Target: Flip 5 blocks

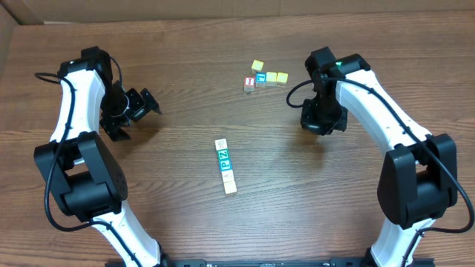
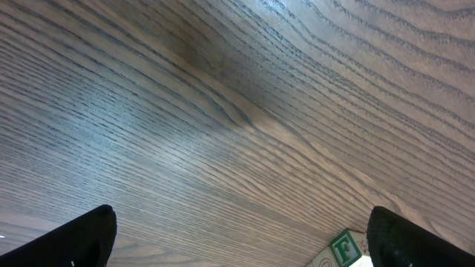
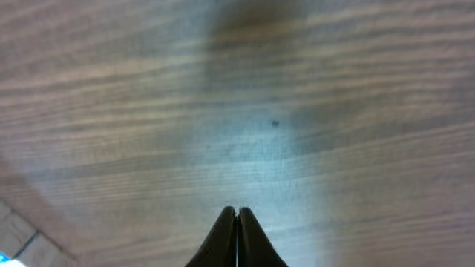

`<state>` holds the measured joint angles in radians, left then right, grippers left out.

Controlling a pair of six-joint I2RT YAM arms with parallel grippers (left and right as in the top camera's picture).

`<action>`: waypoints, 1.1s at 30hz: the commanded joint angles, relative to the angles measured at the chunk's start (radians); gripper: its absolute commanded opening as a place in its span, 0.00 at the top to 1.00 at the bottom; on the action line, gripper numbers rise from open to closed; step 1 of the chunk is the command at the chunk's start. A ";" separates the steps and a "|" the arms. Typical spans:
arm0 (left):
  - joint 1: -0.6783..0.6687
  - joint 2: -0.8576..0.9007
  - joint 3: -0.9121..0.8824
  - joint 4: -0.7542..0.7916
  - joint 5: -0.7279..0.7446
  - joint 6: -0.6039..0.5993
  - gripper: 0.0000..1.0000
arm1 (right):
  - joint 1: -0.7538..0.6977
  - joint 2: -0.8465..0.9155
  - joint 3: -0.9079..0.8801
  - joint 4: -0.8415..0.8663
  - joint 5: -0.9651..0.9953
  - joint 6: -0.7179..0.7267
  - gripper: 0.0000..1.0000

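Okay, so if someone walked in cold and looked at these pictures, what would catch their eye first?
First, the short line of five blocks in the middle of the table, with a green Z and a blue P face up. Next, the cluster of yellow, blue and red cubes farther from the arm bases. The left gripper gapes wide open, while the right gripper is pinched shut over bare wood.

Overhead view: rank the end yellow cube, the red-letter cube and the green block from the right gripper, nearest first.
From the right gripper:
1. The yellow cube, at the right end of the far cluster.
2. The red-letter cube, at the cluster's left end.
3. The green block, in the centre row.
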<state>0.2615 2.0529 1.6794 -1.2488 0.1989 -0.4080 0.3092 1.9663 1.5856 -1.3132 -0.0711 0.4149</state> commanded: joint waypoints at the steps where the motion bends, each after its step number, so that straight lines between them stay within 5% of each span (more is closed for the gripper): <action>1: -0.010 -0.003 0.018 0.009 0.005 0.011 0.00 | 0.000 -0.045 0.018 -0.026 -0.056 -0.009 0.96; 8: -0.015 -0.003 0.018 0.063 0.035 0.012 0.00 | 0.075 -0.236 -0.039 -0.065 -0.088 -0.018 0.96; 11: -0.027 -0.003 0.018 0.068 0.171 0.067 0.03 | 0.138 -0.318 -0.111 -0.050 -0.087 0.032 0.96; 15: -0.095 -0.003 0.022 0.053 0.177 0.073 0.91 | 0.238 -0.380 -0.235 0.016 -0.087 0.136 0.96; 16: -0.119 -0.003 0.023 0.051 0.141 0.062 0.96 | 0.259 -0.383 -0.255 0.032 -0.088 0.151 0.96; 22: -0.278 -0.003 0.127 0.023 -0.082 0.007 0.96 | 0.426 -0.382 -0.379 0.181 -0.088 0.269 0.96; 28: -0.366 0.000 0.381 -0.075 -0.098 0.008 0.96 | 0.498 -0.382 -0.382 0.322 -0.163 0.276 0.96; 33: -0.428 0.014 0.397 -0.090 -0.098 0.008 0.96 | 0.580 -0.382 -0.396 0.345 -0.060 0.434 0.96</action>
<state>-0.1352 2.0571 2.0724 -1.3251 0.1265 -0.3893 0.8379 1.5887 1.1999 -0.9779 -0.1867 0.7319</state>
